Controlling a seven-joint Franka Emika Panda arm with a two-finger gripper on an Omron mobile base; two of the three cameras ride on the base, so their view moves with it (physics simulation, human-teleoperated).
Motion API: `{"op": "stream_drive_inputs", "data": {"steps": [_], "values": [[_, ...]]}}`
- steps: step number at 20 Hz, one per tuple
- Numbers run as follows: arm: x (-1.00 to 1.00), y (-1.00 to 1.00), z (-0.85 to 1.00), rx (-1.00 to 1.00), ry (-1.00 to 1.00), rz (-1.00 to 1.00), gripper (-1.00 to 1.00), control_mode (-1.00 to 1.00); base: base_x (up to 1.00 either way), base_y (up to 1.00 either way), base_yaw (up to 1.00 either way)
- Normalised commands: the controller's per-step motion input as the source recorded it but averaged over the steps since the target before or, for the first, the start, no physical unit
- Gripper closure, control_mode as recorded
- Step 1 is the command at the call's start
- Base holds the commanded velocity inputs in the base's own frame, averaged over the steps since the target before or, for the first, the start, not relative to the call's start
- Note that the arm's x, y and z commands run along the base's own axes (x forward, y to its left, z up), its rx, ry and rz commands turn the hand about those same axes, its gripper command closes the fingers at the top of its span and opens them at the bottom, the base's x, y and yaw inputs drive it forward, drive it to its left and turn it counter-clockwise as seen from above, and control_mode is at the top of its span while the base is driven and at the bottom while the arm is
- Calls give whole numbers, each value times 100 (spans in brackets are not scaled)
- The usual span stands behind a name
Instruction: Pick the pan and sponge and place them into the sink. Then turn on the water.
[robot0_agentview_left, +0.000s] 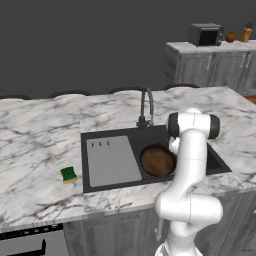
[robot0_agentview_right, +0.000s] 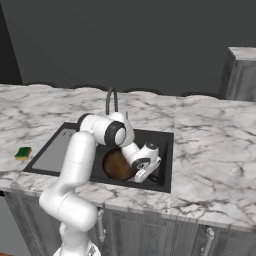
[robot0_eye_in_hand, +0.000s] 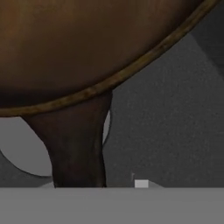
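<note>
The pan, round with a brown interior, lies in the basin of the black sink. My gripper is down in the basin at the pan's right side, by its handle. Up close, the pan looms large, and its dark handle runs down toward the hand; the fingertips are not visible there, so the jaws' state is unclear. The green and yellow sponge rests on the counter left of the sink. No water runs from the faucet.
A grey smooth drainboard takes up the sink's left half. The round drain lies under the pan's handle. Marble counter surrounds the sink. A microwave stands on a far counter at the back right.
</note>
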Motion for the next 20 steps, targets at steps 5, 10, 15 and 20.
{"op": "stream_drive_inputs", "data": {"steps": [5,10,15,20], "values": [[9,13,13,-5,-9,1,-100,-100,0,0,0],[-3,2,38,-4,-6,3,-100,-100,0,0,0],[-10,2,53,-2,-7,4,-100,-100,0,0,0],[-14,5,62,-1,-4,5,-100,-100,0,0,0]]}}
